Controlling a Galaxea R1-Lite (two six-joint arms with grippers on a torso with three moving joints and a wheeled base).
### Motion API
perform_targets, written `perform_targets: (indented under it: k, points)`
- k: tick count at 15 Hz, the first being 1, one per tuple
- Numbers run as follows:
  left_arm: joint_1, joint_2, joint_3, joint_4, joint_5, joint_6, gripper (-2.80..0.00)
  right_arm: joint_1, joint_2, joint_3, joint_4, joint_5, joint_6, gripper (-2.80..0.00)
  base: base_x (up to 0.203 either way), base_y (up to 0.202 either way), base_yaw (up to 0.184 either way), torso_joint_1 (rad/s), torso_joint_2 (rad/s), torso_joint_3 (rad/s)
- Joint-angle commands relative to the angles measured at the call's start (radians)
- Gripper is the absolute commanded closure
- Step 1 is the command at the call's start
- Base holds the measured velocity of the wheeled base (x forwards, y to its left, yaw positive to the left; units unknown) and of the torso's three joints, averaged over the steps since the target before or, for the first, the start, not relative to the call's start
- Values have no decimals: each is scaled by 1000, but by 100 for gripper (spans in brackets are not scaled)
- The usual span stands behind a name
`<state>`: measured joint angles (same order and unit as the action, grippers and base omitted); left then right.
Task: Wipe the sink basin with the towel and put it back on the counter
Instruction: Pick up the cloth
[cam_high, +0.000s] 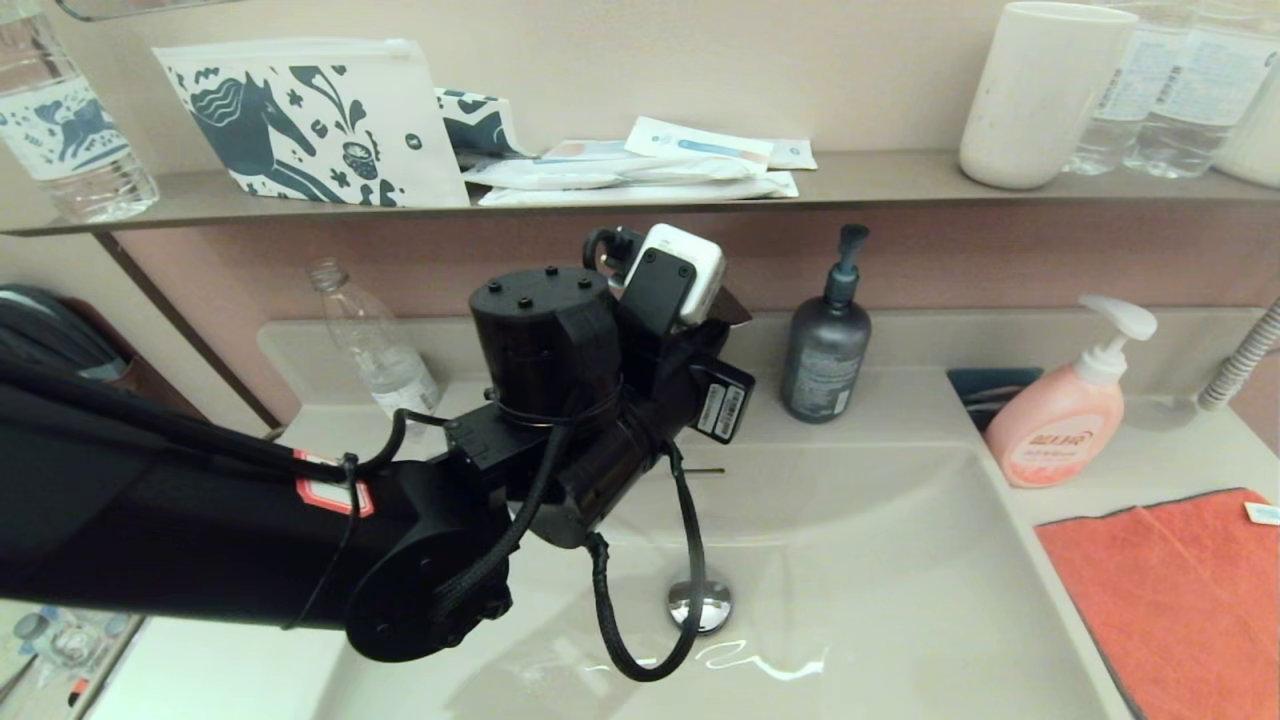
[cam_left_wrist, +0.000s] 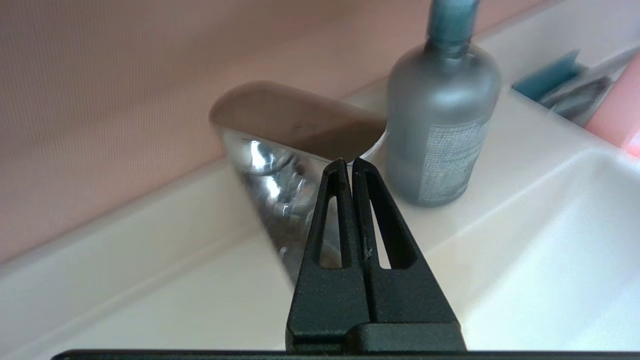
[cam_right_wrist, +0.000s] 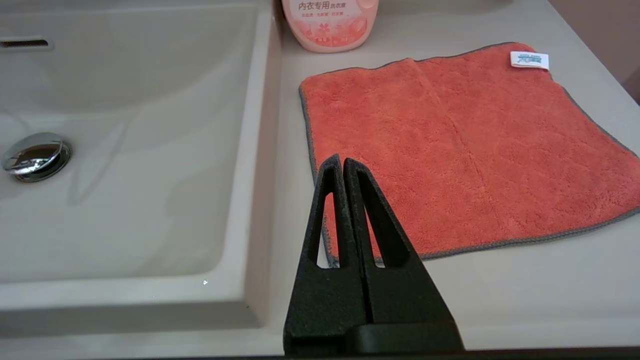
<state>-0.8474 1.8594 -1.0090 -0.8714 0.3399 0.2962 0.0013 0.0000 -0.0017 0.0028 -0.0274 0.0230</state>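
Note:
The orange-coral towel (cam_high: 1180, 600) (cam_right_wrist: 460, 150) lies flat and spread out on the counter (cam_high: 910, 400) (cam_right_wrist: 525, 285), to the right of the sink basin (cam_high: 880, 560) (cam_right_wrist: 125, 200). The chrome drain stopper (cam_high: 700, 603) (cam_right_wrist: 35, 156) sits in the basin floor. My right gripper (cam_right_wrist: 342, 159) is shut and empty, hovering over the towel's near corner by the basin rim; it is out of the head view. My left arm (cam_high: 560, 420) reaches across the basin's back. In the left wrist view the left gripper (cam_left_wrist: 348, 161) is shut and empty, with its tips at the chrome faucet (cam_left_wrist: 280, 145).
A grey pump bottle (cam_high: 826, 350) (cam_left_wrist: 442, 120) stands behind the basin, beside the faucet. A pink soap pump bottle (cam_high: 1065, 425) (cam_right_wrist: 330, 22) stands behind the towel. A clear plastic bottle (cam_high: 375, 345) is at the back left. The wall shelf (cam_high: 880, 180) carries a cup, bottles and pouches.

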Motion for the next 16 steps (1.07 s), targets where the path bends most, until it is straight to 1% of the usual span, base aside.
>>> perform_targets:
  k: [1,3,9,11,14,16]
  points:
    - [15,-76,14,-6,12,4,0,0,0,0,0,0,0,0,0,0,0,0,0,0]
    - [30,-148,83,-3,14,6,0,0,0,0,0,0,0,0,0,0,0,0,0,0]
    - [69,-440,383,-5,14,4,0,0,0,0,0,0,0,0,0,0,0,0,0,0]
    - [88,-545,455,3,15,6,0,0,0,0,0,0,0,0,0,0,0,0,0,0]
    - [162,-721,523,65,11,12,0,0,0,0,0,0,0,0,0,0,0,0,0,0]
    - [231,-837,553,105,8,13,0,0,0,0,0,0,0,0,0,0,0,0,0,0]
